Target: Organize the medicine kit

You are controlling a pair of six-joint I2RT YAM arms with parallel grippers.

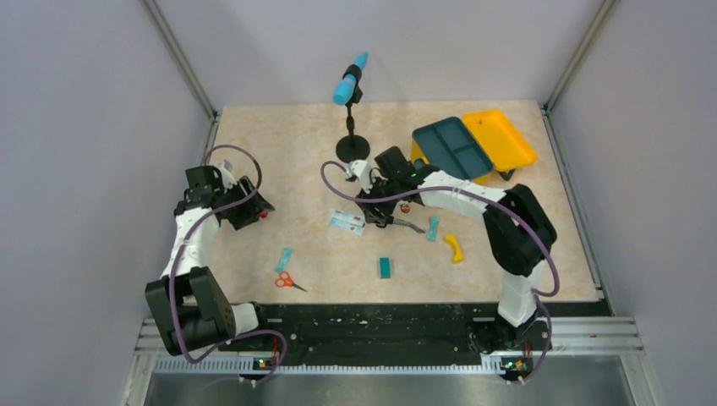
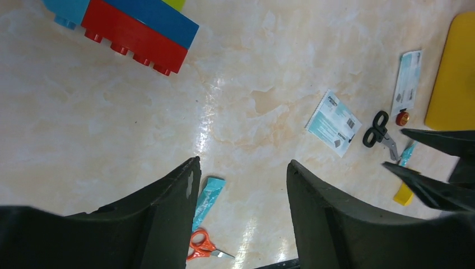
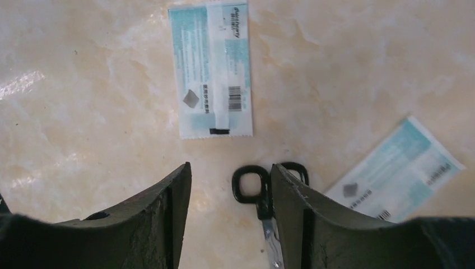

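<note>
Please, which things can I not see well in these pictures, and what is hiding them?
- Right wrist view: black scissors, blades mostly behind a finger of the right claw.
- Right wrist view: lower packet, one corner behind that finger.
- Left wrist view: toy bricks, cut off by the top edge.

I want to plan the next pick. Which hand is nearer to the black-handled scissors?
Right. The right hand hangs directly over the black-handled scissors, their handles at its fingertips. The left hand is far off, near the table's left side.
</note>
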